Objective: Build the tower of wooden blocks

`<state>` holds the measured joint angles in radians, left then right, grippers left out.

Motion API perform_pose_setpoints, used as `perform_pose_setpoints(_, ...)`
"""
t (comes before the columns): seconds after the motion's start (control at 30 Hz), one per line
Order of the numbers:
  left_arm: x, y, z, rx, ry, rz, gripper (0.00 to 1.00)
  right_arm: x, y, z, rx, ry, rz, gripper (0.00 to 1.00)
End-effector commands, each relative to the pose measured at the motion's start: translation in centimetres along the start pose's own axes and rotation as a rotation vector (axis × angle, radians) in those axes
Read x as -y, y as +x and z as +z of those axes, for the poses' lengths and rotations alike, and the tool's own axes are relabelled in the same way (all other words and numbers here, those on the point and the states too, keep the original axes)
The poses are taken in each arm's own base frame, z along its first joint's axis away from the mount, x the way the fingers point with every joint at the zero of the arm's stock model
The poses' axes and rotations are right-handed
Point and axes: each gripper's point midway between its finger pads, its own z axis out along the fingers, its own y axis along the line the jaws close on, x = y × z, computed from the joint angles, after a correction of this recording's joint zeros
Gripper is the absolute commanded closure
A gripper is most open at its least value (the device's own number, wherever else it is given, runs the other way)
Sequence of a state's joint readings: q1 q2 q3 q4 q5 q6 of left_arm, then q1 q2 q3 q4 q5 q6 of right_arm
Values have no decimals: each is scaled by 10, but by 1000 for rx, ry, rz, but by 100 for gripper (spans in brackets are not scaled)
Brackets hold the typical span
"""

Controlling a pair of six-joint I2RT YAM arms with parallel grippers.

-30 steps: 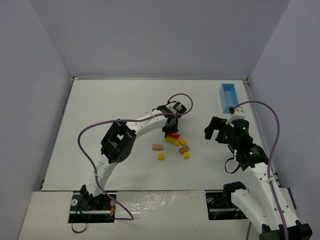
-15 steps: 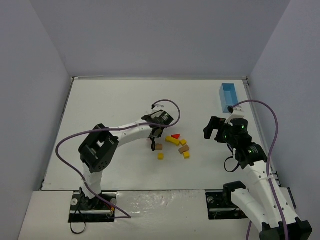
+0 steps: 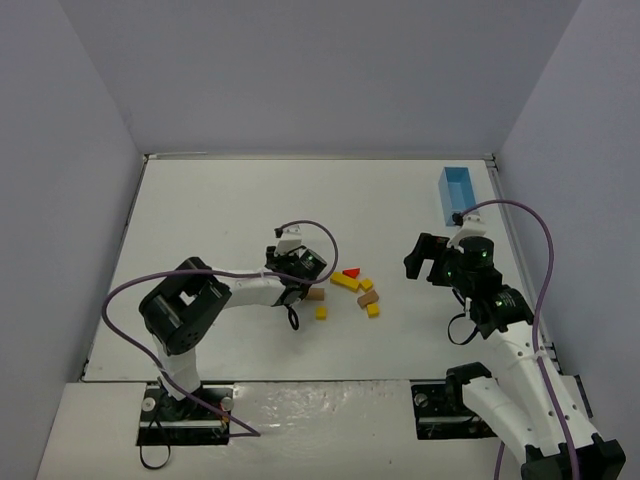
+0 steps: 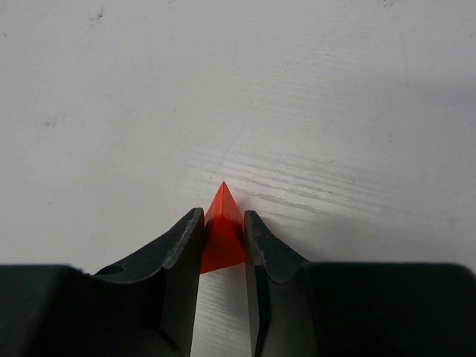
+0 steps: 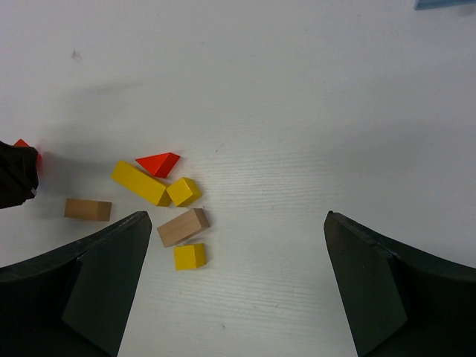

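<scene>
The wood blocks lie loose and flat on the white table [image 3: 220, 210]; no tower stands. In the scatter are a red wedge [image 3: 351, 272], a long yellow block [image 3: 345, 282], two tan blocks [image 3: 316, 294] [image 3: 367, 298] and small yellow cubes [image 3: 321, 313]. My left gripper [image 3: 298, 282] sits low just left of the scatter, shut on a second red wedge [image 4: 222, 234] whose tip points forward over the table. My right gripper [image 3: 430, 258] hovers to the right of the blocks, open and empty [image 5: 236, 219], with the scatter [image 5: 183, 227] at its left.
A light-blue rectangular box [image 3: 459, 195] stands at the far right of the table, near the right wall. Purple cables loop over both arms. Grey walls close in the table on three sides.
My left gripper has carried a red wedge out of the scatter, moving left and toward the near edge. One red wedge stays with the blocks. The right arm has barely moved.
</scene>
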<state>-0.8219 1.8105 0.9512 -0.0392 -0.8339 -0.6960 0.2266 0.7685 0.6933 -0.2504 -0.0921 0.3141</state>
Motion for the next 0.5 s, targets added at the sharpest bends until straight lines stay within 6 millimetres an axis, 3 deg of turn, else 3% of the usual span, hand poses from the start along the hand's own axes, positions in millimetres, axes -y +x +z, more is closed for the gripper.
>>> perform_pose_setpoints(0.0,7,-28,-14,153,-27,-172,100,-8,-10,3,40,-32,-2,0)
perform_pose_setpoints(0.17,0,3,-21,127,-70,-200,99,-9,-9,3,39,-33,-4,0)
perform_pose_setpoints(0.3,1,29,-27,87,-90,-197,85,-10,-9,4,37,-35,-6,0)
perform_pose_setpoints(0.4,2,34,-34,81,-97,-190,72,-11,-8,4,33,-40,-6,0)
perform_pose_setpoints(0.47,1,25,-40,93,-92,-203,65,-11,-7,4,32,-43,-9,0)
